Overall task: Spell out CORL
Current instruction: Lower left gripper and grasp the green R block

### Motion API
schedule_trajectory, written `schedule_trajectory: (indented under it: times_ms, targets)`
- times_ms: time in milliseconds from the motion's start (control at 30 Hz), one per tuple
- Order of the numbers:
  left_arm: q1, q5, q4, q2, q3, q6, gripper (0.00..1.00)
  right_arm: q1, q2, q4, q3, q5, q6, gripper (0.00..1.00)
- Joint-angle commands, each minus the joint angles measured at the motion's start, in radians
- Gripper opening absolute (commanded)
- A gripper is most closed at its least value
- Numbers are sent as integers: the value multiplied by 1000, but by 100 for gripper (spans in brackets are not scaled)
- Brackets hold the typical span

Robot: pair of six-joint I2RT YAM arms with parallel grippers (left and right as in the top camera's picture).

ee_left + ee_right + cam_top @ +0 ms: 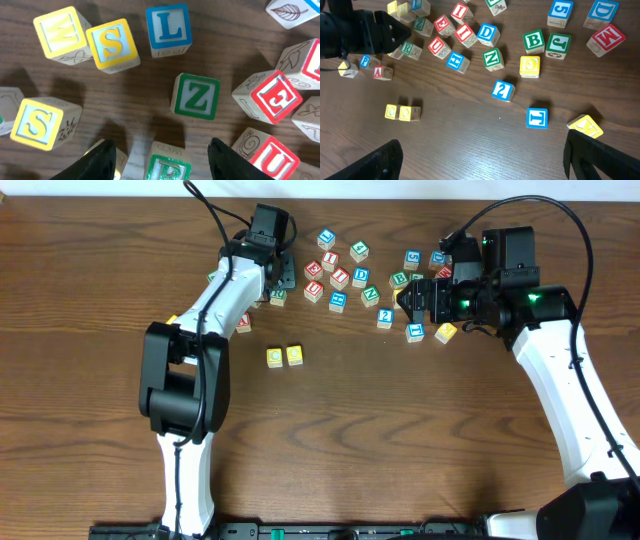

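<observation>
we count two arms [200, 330]. two yellow blocks [410, 113] lie apart from the rest as a pair. in the scatter we make out at least six red-lettered blocks [439, 46], six green [493, 58], seven blue [537, 118] and four more yellow [530, 66]; the crowded far corner we cannot tally.

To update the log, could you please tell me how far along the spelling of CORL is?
Done: two yellow blocks sit side by side apart from the rest, seemingly C and O. In hand: the left gripper has open jaws either side of a green block, apparently R, not yet lifted. Left: placing it, then the blue L. The right gripper is open, holding nothing.
</observation>
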Motion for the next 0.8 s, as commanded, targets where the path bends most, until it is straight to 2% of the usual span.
schedule_trajectory:
  times_ms: [0,433,600,767]
  targets:
    - [-2,-12,4,43,3,51,58,4,8,-2,19,1,-5,99]
    - [-14,-5,0,52,-25,74,57,4,8,-2,19,1,-5,99]
    - [-14,-5,-1,52,-42,73,51,4,8,-2,19,1,-5,99]
    - [-16,-5,-5,77,-44,73,50,4,8,-2,19,1,-5,99]
